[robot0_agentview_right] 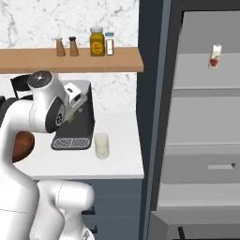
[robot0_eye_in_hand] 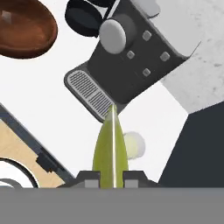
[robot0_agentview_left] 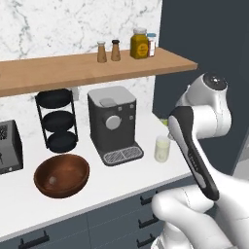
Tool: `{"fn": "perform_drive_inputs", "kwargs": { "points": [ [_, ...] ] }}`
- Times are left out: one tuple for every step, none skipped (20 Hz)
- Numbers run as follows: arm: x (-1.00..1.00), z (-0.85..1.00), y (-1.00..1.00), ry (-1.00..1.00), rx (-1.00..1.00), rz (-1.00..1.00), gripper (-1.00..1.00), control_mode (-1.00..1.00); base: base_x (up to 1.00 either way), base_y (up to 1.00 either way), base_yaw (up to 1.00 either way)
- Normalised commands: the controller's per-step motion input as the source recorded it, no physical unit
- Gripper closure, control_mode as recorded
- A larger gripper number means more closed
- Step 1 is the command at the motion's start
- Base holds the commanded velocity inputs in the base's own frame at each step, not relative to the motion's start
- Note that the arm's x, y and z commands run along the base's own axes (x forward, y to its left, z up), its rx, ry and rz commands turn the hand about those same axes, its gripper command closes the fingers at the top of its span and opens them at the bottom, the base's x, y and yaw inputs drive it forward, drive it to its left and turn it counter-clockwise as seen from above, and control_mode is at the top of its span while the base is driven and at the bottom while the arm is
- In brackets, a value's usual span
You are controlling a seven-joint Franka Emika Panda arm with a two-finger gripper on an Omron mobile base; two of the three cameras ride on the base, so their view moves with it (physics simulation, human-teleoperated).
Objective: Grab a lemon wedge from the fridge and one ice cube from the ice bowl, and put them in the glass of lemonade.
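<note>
A coffee machine [robot0_agentview_left: 114, 124] sits on the counter [robot0_agentview_left: 146, 170] — a black round rack [robot0_agentview_left: 57, 120] just beside it.

The gripper [robot0_eye_in_hand: 111, 175] (raised, angled downward) pinches the lemon wedge [robot0_eye_in_hand: 111, 151].

A white marble wall [robot0_agentview_left: 48, 24] backs the scene. A wooden shelf [robot0_agentview_left: 73, 68] runs across it, carrying two brown shakers [robot0_agentview_left: 108, 51] and an amber jar [robot0_agentview_left: 139, 44]. Below, the white desk [robot0_agentview_left: 121, 175] holds a dark grey coffee machine [robot0_agentview_left: 113, 121], a black three-tier rack [robot0_agentview_left: 57, 119] to its left and a toaster [robot0_agentview_left: 7, 146] at the far left. Dark grey drawers [robot0_agentview_left: 112, 219] with black handles sit underneath. The light is even and soft.
</note>
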Motion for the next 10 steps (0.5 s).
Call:
{"fn": "perform_drive_inputs", "kwargs": {
  "points": [
    [-0.17, -0.18, 0.00, 0.07, -0.46, 0.49, 1.00, -1.00, 0.00, 0.00, 0.00],
    [-0.14, -0.19, 0.00, 0.09, -0.50, 0.46, 1.00, -1.00, 0.00, 0.00, 0.00],
    [-0.14, -0.14, 0.00, 0.11, -0.53, 0.42, 1.00, -1.00, 0.00, 0.00, 0.00],
    [-0.10, -0.14, 0.00, 0.14, -0.56, 0.39, 1.00, -1.00, 0.00, 0.00, 0.00],
    [-0.12, -0.13, 0.00, 0.13, -0.59, 0.37, 1.00, -1.00, 0.00, 0.00, 0.00],
    [-0.04, -0.07, 0.00, 0.11, -0.61, 0.33, 1.00, -1.00, 0.00, 0.00, 0.00],
    [0.00, -0.04, 0.00, 0.09, -0.63, 0.31, 1.00, -1.00, 0.00, 0.00, 0.00],
    [0.00, -0.05, 0.00, 0.09, -0.63, 0.32, 1.00, -1.00, 0.00, 0.00, 0.00],
    [0.00, -0.06, 0.00, 0.09, -0.63, 0.33, 1.00, -1.00, 0.00, 0.00, 0.00],
    [0.00, -0.05, 0.00, 0.11, -0.61, 0.35, 1.00, -1.00, 0.00, 0.00, 0.00]
  ]
}}
